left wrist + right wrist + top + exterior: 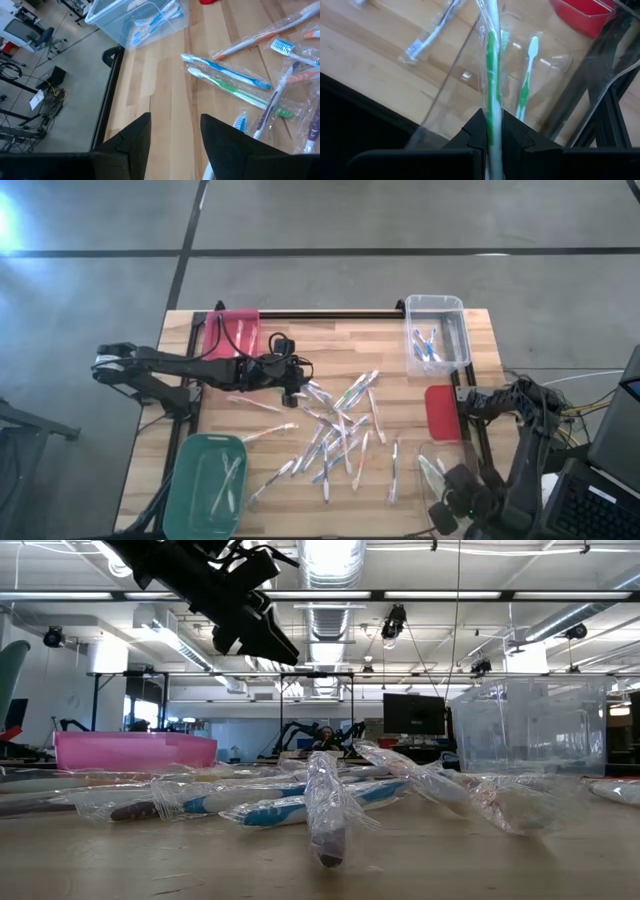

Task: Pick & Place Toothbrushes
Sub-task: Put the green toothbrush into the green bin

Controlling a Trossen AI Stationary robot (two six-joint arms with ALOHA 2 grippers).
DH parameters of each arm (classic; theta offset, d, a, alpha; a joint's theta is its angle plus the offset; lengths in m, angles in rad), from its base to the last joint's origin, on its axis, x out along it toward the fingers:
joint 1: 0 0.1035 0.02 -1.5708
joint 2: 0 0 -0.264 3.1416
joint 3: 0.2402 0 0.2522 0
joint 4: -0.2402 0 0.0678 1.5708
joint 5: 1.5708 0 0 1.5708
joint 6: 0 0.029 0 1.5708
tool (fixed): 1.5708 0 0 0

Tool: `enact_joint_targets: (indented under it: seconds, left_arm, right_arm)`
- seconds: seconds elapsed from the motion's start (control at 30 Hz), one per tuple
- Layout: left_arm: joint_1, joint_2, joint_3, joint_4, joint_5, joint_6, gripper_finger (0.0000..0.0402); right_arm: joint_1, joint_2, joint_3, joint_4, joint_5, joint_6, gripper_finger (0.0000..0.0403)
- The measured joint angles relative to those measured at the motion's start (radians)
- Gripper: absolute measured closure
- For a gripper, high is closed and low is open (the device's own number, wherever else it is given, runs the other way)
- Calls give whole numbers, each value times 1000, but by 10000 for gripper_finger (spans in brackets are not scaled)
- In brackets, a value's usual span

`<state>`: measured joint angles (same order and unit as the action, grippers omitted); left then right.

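The table (400, 330) is light striped wood, the bins are pink (235, 332), green (205, 485), red (442, 412) and see-through (436, 332), the toothbrushes (335, 435) are white with blue, green and orange, and the arms are black.

The lower end of the green wrapped toothbrush (492, 65) in the right gripper (493, 131) is cut off by the picture's bottom edge, and its upper end is cut off by the right wrist picture's edge. The clear bin (470, 90) beyond that gripper is only partly seen. The left gripper (175, 135) is cut off at the left wrist picture's bottom edge. In the high view, the right gripper is too dark to be told from the arm
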<state>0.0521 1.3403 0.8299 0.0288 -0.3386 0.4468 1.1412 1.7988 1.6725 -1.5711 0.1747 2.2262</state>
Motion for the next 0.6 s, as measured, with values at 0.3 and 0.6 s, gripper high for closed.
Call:
enact_joint_targets:
  seconds: [0.3,0.6]
  left_arm:
    - [0,0,0,1,0,-18,225]
    - [0,0,0,1,0,-23,225]
  right_arm:
    - [44,61,-42,0,-14,0,380]
    - [44,47,-70,7,-52,26,380]
